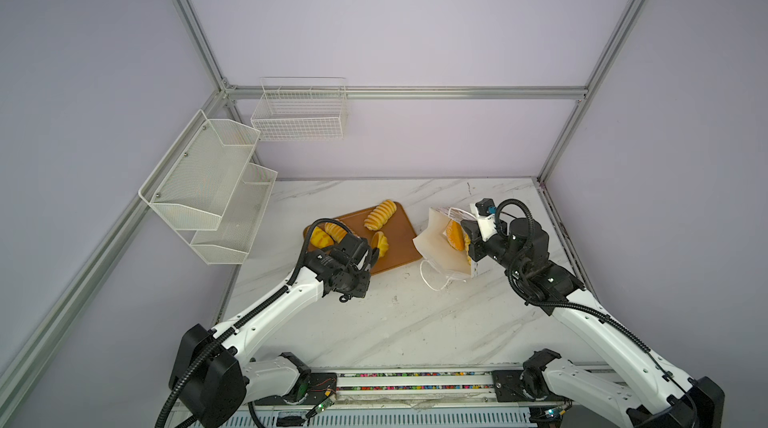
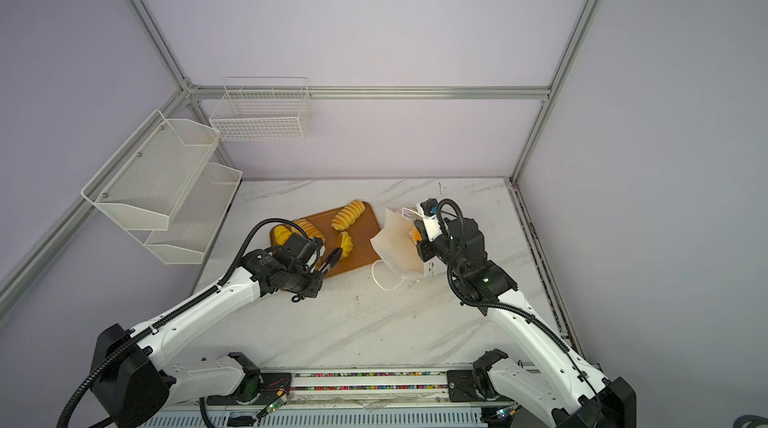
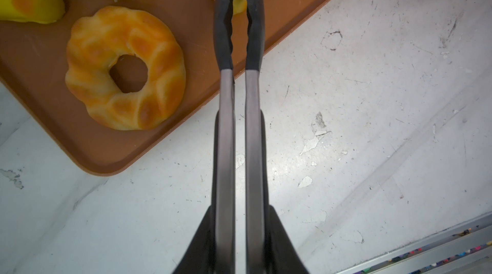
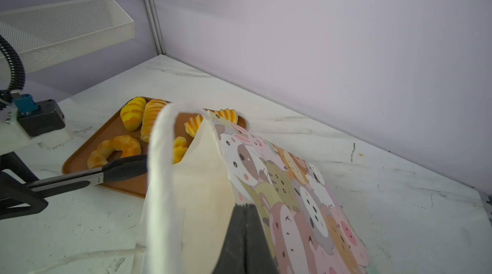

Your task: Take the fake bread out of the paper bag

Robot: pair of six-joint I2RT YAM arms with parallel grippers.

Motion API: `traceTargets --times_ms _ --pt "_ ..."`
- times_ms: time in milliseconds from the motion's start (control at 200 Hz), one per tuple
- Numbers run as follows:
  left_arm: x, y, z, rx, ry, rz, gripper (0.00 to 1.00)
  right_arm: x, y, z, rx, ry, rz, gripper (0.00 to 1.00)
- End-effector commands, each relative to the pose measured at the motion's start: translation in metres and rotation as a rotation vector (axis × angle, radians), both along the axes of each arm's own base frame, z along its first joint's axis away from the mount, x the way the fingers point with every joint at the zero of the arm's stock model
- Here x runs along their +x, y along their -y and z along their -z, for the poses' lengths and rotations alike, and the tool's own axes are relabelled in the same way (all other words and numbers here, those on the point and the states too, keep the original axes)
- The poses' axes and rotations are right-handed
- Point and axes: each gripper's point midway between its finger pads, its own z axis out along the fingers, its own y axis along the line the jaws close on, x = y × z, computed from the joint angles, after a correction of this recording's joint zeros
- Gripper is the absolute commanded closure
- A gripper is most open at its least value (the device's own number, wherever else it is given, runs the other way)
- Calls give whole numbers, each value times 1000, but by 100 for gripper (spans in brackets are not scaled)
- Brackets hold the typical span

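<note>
We are setting a piece of bread down on the tray. The right gripper (image 4: 245,207) has its jaws pinched tight on the rim of the paper bag (image 4: 292,192), which sits on the tabletop (image 1: 395,322) with its mouth toward the tray (image 1: 399,230); several pieces already lie there, and one orange piece of fake bread (image 1: 455,234) shows inside the bag. The left gripper (image 3: 239,152) has its jaws clamped on the tongs (image 3: 225,99), whose arms are squeezed almost together, holding a yellow-orange piece of bread, over the tray's edge. Next, we judge, the tongs must open and leave the held piece on the tray.
</note>
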Motion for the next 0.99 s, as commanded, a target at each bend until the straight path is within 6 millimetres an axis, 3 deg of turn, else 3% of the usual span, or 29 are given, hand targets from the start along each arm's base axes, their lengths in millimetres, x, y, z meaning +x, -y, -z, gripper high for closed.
traceTargets --times_ms 0,335,510,680,815,990 --pt "6 -18 -17 36 69 -91 75 -2 0 -14 12 21 -2 100" --pt "13 -53 -18 22 54 -281 75 0 -5 -11 16 12 -16 100" --pt "22 -56 -19 -40 69 -295 75 2 -6 -10 19 10 -18 100" --pt "30 -41 -19 -114 65 -235 77 2 -7 -9 17 5 -23 100" --pt "34 -32 -33 -154 96 -180 82 1 -5 -9 14 3 -16 100" --pt "30 -10 -51 -193 118 -20 79 2 -5 -7 13 2 -13 100"
